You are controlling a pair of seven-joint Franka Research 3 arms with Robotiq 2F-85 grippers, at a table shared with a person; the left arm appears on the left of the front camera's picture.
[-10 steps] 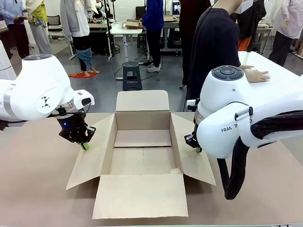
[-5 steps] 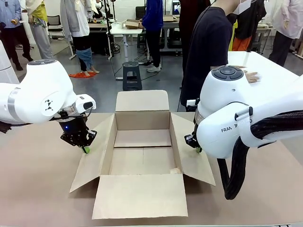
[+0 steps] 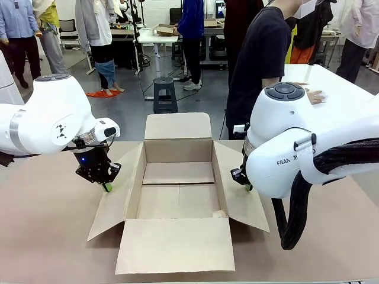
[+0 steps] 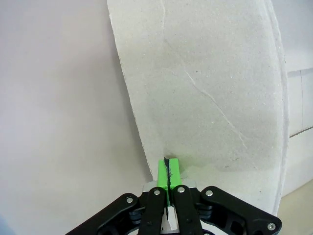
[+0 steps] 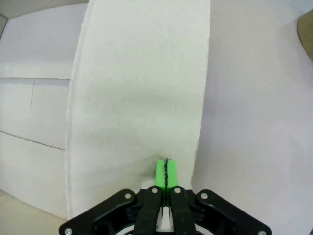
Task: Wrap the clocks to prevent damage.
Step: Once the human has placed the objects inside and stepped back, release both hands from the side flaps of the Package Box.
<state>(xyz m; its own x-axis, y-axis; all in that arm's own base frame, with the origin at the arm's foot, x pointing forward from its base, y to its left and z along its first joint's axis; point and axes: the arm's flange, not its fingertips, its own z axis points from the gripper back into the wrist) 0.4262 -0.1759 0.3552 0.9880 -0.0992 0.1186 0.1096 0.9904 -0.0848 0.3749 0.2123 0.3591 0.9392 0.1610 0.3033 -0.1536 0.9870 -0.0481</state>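
Observation:
No clocks are in view. An open cardboard box (image 3: 177, 151) stands mid-table with all its flaps spread out. My left gripper (image 3: 107, 187) is shut, its green tips resting on the outer edge of the box's left flap (image 3: 115, 198). In the left wrist view the left gripper (image 4: 169, 169) has its pads pressed together against the left flap (image 4: 205, 88). My right gripper (image 3: 249, 187) is shut too, its tips down on the right flap (image 3: 240, 204). The right wrist view shows the right gripper (image 5: 166, 171) with pads closed on the right flap (image 5: 142, 88).
Brown paper covers the table (image 3: 47, 236). A person in a black top (image 3: 260, 59) stands at the far side with a hand (image 3: 317, 93) on a white table (image 3: 343, 97) at the right. The box's front flap (image 3: 174, 245) lies toward me.
My left gripper shifted slightly down, nudging the left flap lower, then held still. The right arm stayed put. The person straightened up a little.

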